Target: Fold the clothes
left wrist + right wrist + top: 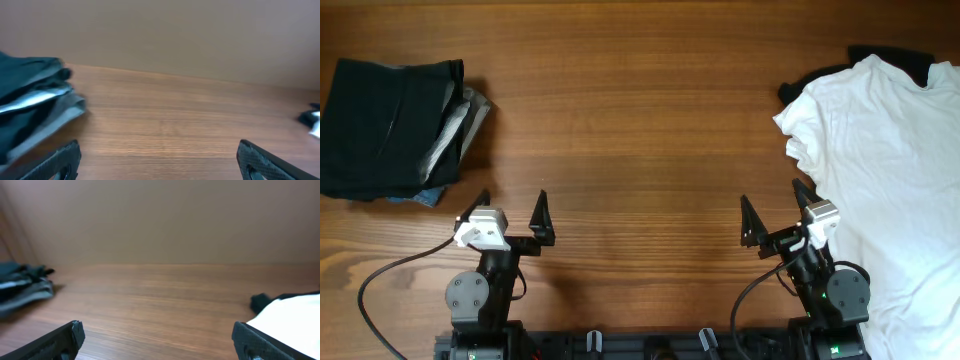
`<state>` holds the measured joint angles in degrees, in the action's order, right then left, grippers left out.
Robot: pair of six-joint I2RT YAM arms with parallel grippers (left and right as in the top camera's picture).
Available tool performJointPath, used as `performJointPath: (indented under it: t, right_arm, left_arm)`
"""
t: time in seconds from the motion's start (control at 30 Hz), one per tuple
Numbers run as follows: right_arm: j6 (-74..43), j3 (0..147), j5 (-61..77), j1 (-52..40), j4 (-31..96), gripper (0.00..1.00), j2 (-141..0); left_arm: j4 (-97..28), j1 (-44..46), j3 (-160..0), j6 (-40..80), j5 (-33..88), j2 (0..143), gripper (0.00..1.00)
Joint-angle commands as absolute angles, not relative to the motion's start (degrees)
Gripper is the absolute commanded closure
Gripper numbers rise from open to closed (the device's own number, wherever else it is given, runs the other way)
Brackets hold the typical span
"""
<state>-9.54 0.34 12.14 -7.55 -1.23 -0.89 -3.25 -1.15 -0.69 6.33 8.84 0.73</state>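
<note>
Sprawling beside the wide-open, empty right gripper (775,200), a large white cloth T-shirt (890,170); folded black-and-grey garment stack (395,130) beyond the left gripper (510,205) — likewise open.

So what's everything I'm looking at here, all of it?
table: one, brown wood, under everything
folded stack of clothes: one pile, black on top, grey and some blue beneath, far left
white T-shirt: one, white, lying loose at the right edge
black garment: one, black, peeking from under the T-shirt
cables: two, black, one at each gripper
left gripper: one, black fingers, open, empty
right gripper: one, black fingers, open, empty, close to the T-shirt
</note>
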Motion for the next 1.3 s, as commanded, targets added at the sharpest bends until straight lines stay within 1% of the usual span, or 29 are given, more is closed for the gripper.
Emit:
performJointPath:
  t: [0.0, 0.2, 0.33, 0.47, 0.53, 0.6, 0.77, 0.93, 1.0, 1.13, 1.27]
  right_arm:
    - [-15.4, 1.5, 17.3, -7.3, -1.9, 0.00, -0.3]
    - [-15.0, 10.0, 17.8, -7.3, 0.5, 0.00, -2.1]
    - [-15.0, 18.7, 17.5, -7.3, 7.4, 0.00, -8.9]
    - [-14.9, 32.1, 17.8, -7.3, 20.6, 0.00, -23.4]
    - [-14.6, 42.2, 17.8, -7.3, 30.0, 0.00, -35.4]
    - [-11.7, 49.4, 18.7, -7.3, 36.4, 0.00, -43.8]
    - [-9.2, 61.9, 23.6, -7.3, 46.7, 0.00, -61.2]
    - [-9.5, 63.9, 24.3, -6.9, 44.7, 0.00, -72.3]
    - [-14.1, 63.9, 19.0, -5.4, 42.2, 0.01, -76.4]
    - [-21.8, 63.9, 5.0, -0.5, 35.6, 0.10, -83.2]
    - [-22.5, 63.9, 2.8, 4.1, 27.8, 0.17, -89.0]
  left_arm:
    - [-1.8, -1.4, -2.0, 8.4, 20.3, 0.4, 0.00]
    - [-3.5, -1.4, -10.8, 8.3, 20.1, 1.1, 0.00]
    - [-9.5, -1.4, -19.5, 8.3, 14.3, 5.7, 0.00]
    - [-18.9, -1.4, -32.5, 8.2, 12.8, 17.8, 0.00]
    - [-27.2, -1.4, -43.2, 8.1, 12.7, 27.7, 0.00]
    - [-33.1, -1.4, -50.5, 8.0, 12.5, 34.6, 0.00]
    - [-47.1, -1.4, -64.6, 8.0, 12.6, 49.4, 0.00]
    - [-52.2, -1.4, -66.9, 8.2, 13.5, 56.8, 0.00]
    - [-53.7, -1.4, -66.9, 8.2, 16.1, 58.3, 0.00]
    - [-55.1, -1.4, -66.9, 8.2, 18.5, 60.5, 0.00]
    - [-55.8, -1.4, -66.9, 8.2, 18.6, 61.2, 0.00]
